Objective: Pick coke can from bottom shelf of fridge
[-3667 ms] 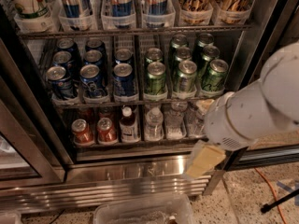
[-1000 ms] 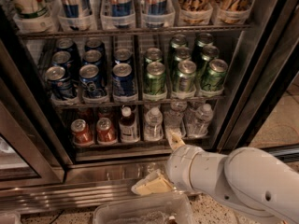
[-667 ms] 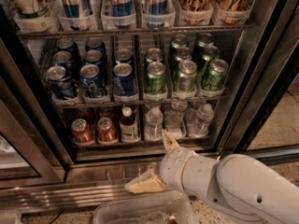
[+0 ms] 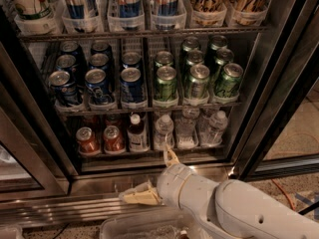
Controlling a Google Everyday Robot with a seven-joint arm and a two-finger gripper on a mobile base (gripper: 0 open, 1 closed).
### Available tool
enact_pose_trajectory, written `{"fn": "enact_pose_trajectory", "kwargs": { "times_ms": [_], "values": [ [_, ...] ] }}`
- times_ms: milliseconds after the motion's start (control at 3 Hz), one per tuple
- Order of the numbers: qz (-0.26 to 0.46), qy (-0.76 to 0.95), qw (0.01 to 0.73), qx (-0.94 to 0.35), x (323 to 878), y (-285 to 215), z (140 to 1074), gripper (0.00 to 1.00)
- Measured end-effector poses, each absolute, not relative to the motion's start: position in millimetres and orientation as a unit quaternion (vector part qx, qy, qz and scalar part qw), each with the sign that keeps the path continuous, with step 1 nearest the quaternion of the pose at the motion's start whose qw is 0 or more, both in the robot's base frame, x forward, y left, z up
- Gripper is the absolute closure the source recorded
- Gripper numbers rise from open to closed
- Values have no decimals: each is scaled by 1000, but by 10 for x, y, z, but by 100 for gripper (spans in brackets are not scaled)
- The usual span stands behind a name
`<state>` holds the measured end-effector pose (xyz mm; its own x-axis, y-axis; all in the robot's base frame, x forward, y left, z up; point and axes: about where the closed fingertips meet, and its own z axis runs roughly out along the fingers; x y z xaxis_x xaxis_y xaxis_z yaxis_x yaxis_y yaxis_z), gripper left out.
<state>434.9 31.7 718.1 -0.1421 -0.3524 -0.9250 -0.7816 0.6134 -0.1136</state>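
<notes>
The fridge (image 4: 273, 103) stands open in front of me. On its bottom shelf (image 4: 124, 154) two red coke cans stand at the front left, one (image 4: 87, 140) beside the other (image 4: 113, 139), with more red cans behind them. A brown bottle (image 4: 136, 133) and clear water bottles (image 4: 163, 131) stand to their right. My gripper (image 4: 155, 177) is below the shelf's front edge, in front of the steel base and right of the coke cans. Its two tan fingers are spread apart, one (image 4: 169, 156) pointing up at the water bottles, the other (image 4: 141, 197) pointing left. It holds nothing.
The rack above holds blue cans (image 4: 99, 81) on the left and green cans (image 4: 197, 78) on the right. Tall cans fill the top rack. A clear plastic bin (image 4: 142, 227) lies on the floor under my arm. An orange cable (image 4: 284, 193) crosses the floor at right.
My arm has swung from the right side down and leftward across the fridge base. The gripper now sits lower and further left. The cans have not moved.
</notes>
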Motion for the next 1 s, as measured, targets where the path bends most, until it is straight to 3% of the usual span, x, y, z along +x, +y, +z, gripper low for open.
{"fn": "enact_pose_trajectory", "kwargs": {
  "times_ms": [1000],
  "values": [
    [241,708,548,-375,4619,811,6730,0]
  ]
}}
